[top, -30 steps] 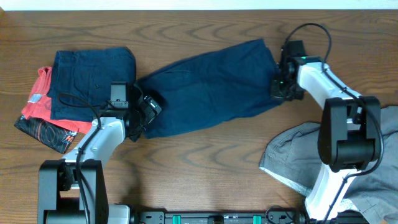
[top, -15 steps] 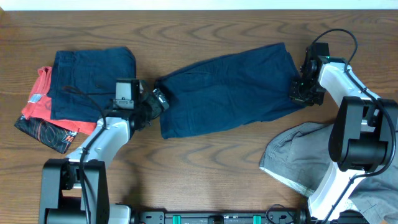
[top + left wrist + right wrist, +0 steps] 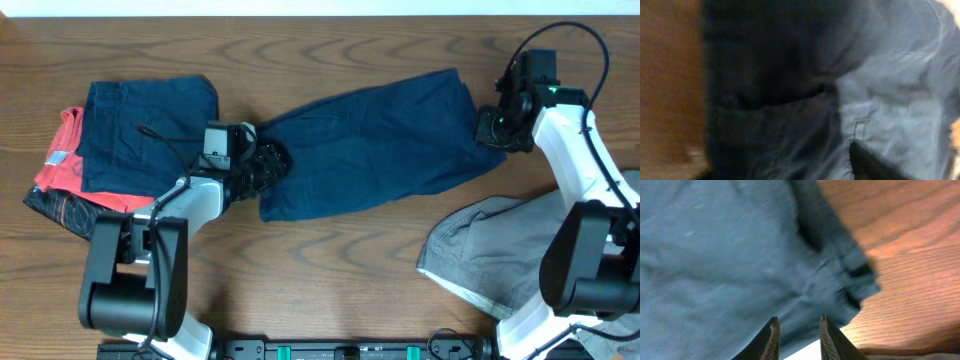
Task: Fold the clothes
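So:
1. The spread navy shorts lie between my arms. Their long axis slants from my left gripper at one end to my right gripper at the other.
2. The right jaws stand narrowly apart and empty, with cloth just ahead. The left wrist view is too blurred to tell that gripper's state.
3. I can read no label or writing.

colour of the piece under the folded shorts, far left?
Red, with a separate black printed piece under it, clearest overhead.

Brown wooden table, visible grain. Black rail with green parts along near edge.
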`<state>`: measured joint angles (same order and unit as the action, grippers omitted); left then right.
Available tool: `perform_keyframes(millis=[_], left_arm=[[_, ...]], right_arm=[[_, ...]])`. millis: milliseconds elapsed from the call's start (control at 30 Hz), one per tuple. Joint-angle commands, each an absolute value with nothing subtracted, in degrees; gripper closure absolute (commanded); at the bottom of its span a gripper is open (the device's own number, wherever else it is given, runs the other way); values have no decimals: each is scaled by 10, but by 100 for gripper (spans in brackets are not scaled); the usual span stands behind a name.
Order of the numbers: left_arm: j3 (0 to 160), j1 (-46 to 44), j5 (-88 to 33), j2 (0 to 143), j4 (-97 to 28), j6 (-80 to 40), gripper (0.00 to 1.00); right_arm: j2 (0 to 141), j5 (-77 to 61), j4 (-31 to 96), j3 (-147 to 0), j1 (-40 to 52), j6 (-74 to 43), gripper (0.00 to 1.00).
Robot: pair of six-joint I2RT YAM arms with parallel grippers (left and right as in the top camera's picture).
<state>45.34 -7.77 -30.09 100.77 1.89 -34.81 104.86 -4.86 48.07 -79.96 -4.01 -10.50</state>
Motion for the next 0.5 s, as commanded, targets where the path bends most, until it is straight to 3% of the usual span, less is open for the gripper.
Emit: perform_keyframes(millis=[0, 33, 167, 300, 467], left_arm=[[432, -86, -357, 1036, 1, -318, 79], [432, -85, -364, 1036, 1, -315, 94], [438, -74, -374, 1021, -22, -314, 94], [467, -59, -373, 974, -113, -306, 94], [513, -42, -373, 879, -254, -296, 94]], right_arm=[[1046, -86, 483, -798, -32, -80, 75], [1046, -87, 484, -798, -29, -80, 76], [1046, -128, 496, -798, -6, -52, 85], [1049, -164, 513, -798, 33, -6, 99], [1062, -177, 523, -793, 98, 15, 99]])
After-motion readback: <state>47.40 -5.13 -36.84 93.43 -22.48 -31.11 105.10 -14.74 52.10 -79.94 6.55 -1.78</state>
